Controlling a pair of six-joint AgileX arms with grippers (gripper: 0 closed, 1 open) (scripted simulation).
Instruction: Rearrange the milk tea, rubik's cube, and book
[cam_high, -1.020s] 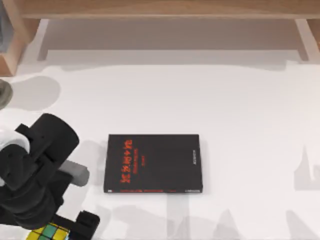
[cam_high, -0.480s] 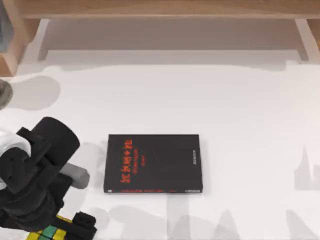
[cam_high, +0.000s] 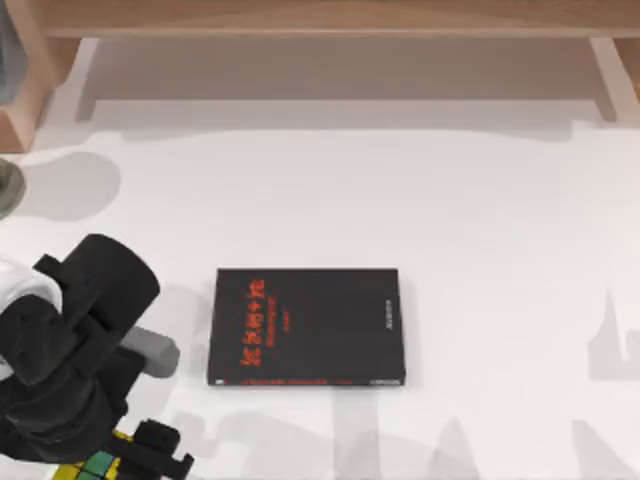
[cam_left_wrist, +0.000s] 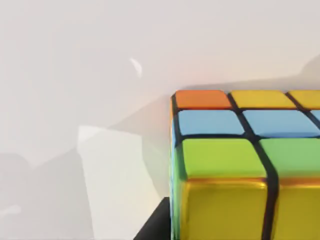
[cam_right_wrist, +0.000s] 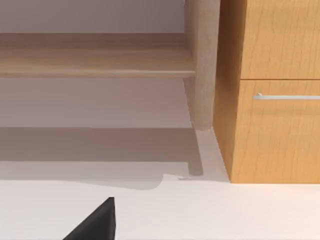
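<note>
The rubik's cube (cam_high: 96, 466) lies at the table's front left edge, mostly covered by my left arm. Close up in the left wrist view, the rubik's cube (cam_left_wrist: 235, 170) shows orange, yellow, light-blue and green squares on top and a yellow side. My left gripper (cam_high: 125, 462) hangs right over it, black parts on both sides of the cube. A black part of my right gripper (cam_right_wrist: 95, 222) shows at the edge of the right wrist view, facing the wooden shelf. The milk tea is out of view.
A black book with red characters (cam_high: 306, 326) lies flat at mid table. A wooden shelf (cam_high: 320, 20) runs along the back, with a wooden cabinet (cam_right_wrist: 272, 90) beside it. A grey round thing (cam_high: 6, 186) is cut off by the left edge.
My left arm has sunk toward the front edge and now covers more of the rubik's cube. The black book has not moved.
</note>
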